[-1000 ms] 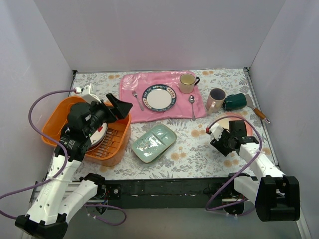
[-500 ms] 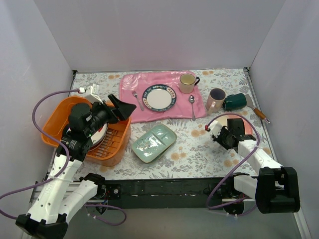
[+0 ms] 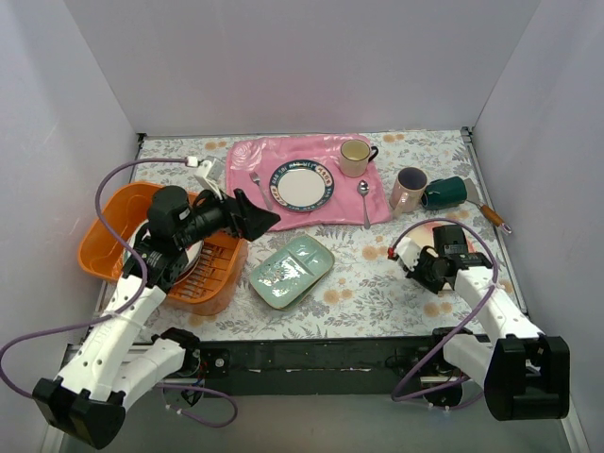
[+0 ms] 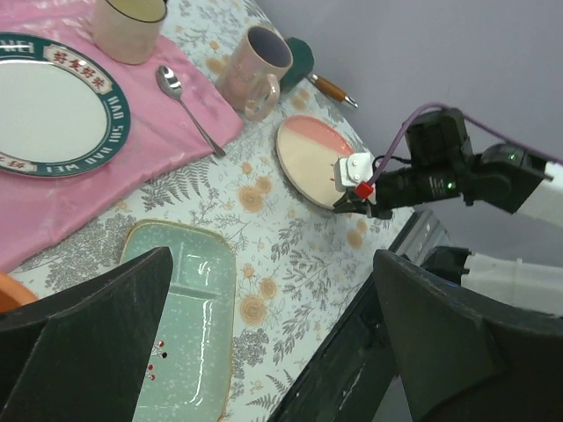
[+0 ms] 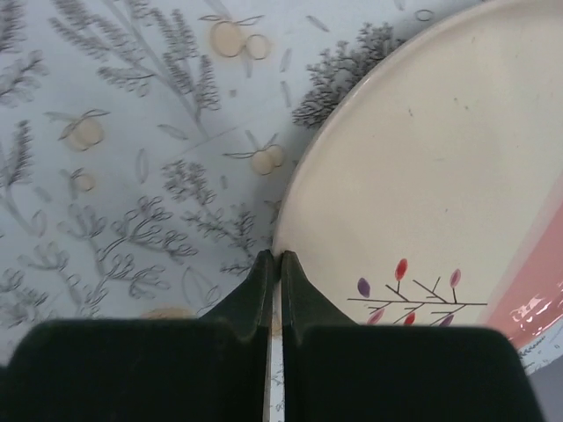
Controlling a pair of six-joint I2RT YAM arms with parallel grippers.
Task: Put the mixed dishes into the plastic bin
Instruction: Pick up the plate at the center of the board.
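Observation:
My right gripper (image 5: 274, 260) is shut on the near-left rim of the pink and cream plate (image 5: 422, 167), which lies on the table at the right (image 3: 436, 229). My left gripper (image 3: 257, 215) hangs open and empty above the table, between the orange plastic bin (image 3: 102, 238) and the pale green divided tray (image 3: 292, 270). Plates (image 3: 192, 257) lie inside the bin, mostly hidden by the left arm. A pink mug (image 3: 409, 189) stands upright and a dark green mug (image 3: 446, 192) lies on its side behind the pink plate.
A pink cloth mat (image 3: 247, 206) at the back holds a blue-rimmed white plate (image 3: 302, 184), a cream-yellow mug (image 3: 355, 157), a fork (image 3: 260, 190) and a spoon (image 3: 364, 200). An orange-handled utensil (image 3: 496, 219) lies by the right wall.
My right gripper has closed onto the pink plate's rim. My left arm has swung right, from over the bin toward the table's middle, still open.

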